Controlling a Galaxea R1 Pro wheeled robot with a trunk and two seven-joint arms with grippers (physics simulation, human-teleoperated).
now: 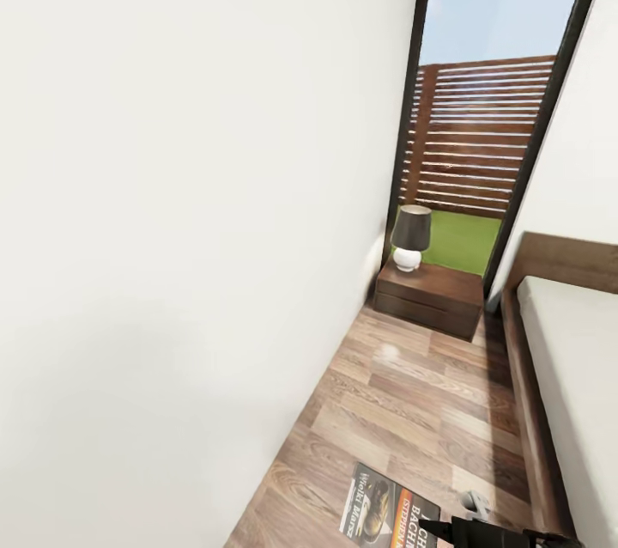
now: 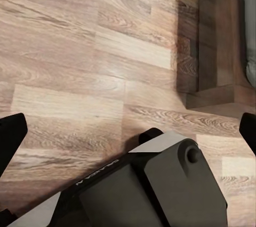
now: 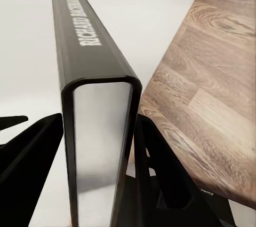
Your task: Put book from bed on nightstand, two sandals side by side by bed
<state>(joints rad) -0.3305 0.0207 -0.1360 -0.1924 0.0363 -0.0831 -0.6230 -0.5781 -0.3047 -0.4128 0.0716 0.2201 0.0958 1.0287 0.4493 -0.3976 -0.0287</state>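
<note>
Between my right gripper's (image 3: pixel 101 147) two black fingers (image 3: pixel 32 157) sits the book (image 3: pixel 90 93), clamped spine-out, dark spine with white lettering facing the wrist camera and the white page edge below it. Fingers press both covers, so right gripper is clenched on the book. Head view shows the same book (image 1: pixel 388 512) at the bottom edge, cover up, orange band and white lettering visible, held over the wood-plank floor (image 1: pixel 412 411) with the gripper's dark tip (image 1: pixel 463 528) at its lower corner.

Left gripper (image 2: pixel 128 131): two black fingertips (image 2: pixel 10 136) at opposite edges of the wrist view, spread wide apart, nothing between them but floor (image 2: pixel 80 51). Released. A dark and grey robot body part (image 2: pixel 154 184) sits under it. Corner of the bed frame (image 2: pixel 213 77) shows in that view, with a sliver of mattress beyond.

Farther out in head view: bed (image 1: pixel 536 411) along the right, dark brown frame and headboard, off-white mattress (image 1: pixel 575 359) bare where visible. Nightstand (image 1: pixel 429 295) stands ahead by the white wall (image 1: pixel 172 230), beside the bed's head end, drawer closed, contents can't be seen. On its top a lamp (image 1: pixel 410 237), dark shade, white round base. Behind it a tall dark-framed window (image 1: pixel 481 101) with slatted fence and grass. Book is well apart from the nightstand.
</note>
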